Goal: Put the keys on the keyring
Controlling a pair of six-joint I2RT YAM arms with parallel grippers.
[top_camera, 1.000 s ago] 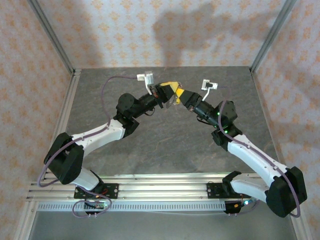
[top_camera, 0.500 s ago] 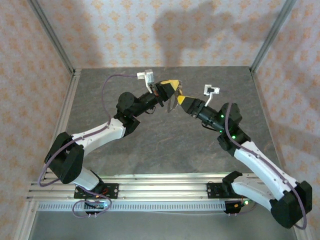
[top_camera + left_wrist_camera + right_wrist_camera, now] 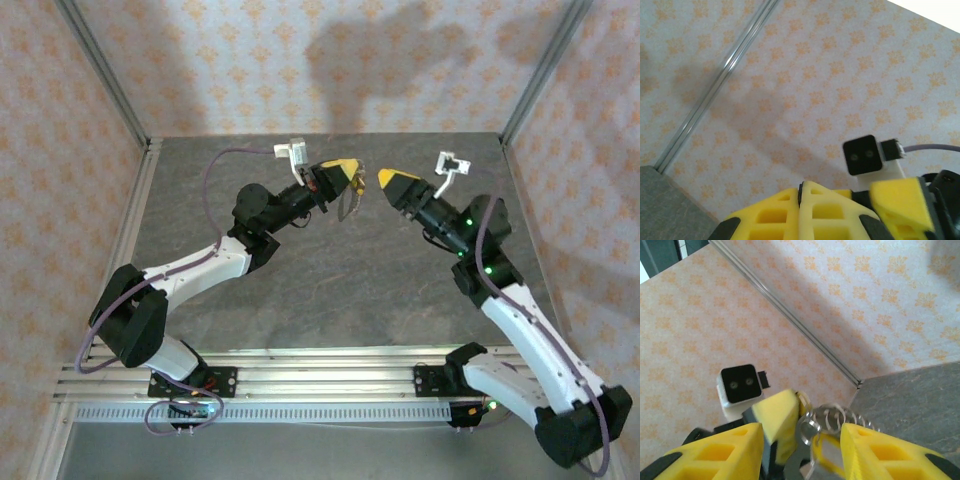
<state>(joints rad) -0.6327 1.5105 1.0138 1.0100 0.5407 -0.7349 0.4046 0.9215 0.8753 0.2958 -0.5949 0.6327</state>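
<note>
The left tool [image 3: 347, 170], with yellow fingertips on a black body, is raised above the dark grey stone-patterned table [image 3: 300, 290] with its fingers pressed together. From its tip hangs the keyring [image 3: 834, 417], a thin brownish-grey wire loop with a coiled stretch, dangling in the air clear of the table. In the right wrist view a dull metal piece [image 3: 799, 460] hangs from the loop. Beside it is a small key [image 3: 826, 455] with a yellow-orange edge, too blurred to make out further. The right tool [image 3: 392, 180] faces the left one from just beside it, a short gap between the two tips. Its yellow fingers [image 3: 720, 452] stand apart, one on each side of the hanging keyring in its own camera view, touching nothing. Behind both arms rise pale walls [image 3: 250, 60] printed with small orange flowers, joined at the corners by metal rails.
</note>
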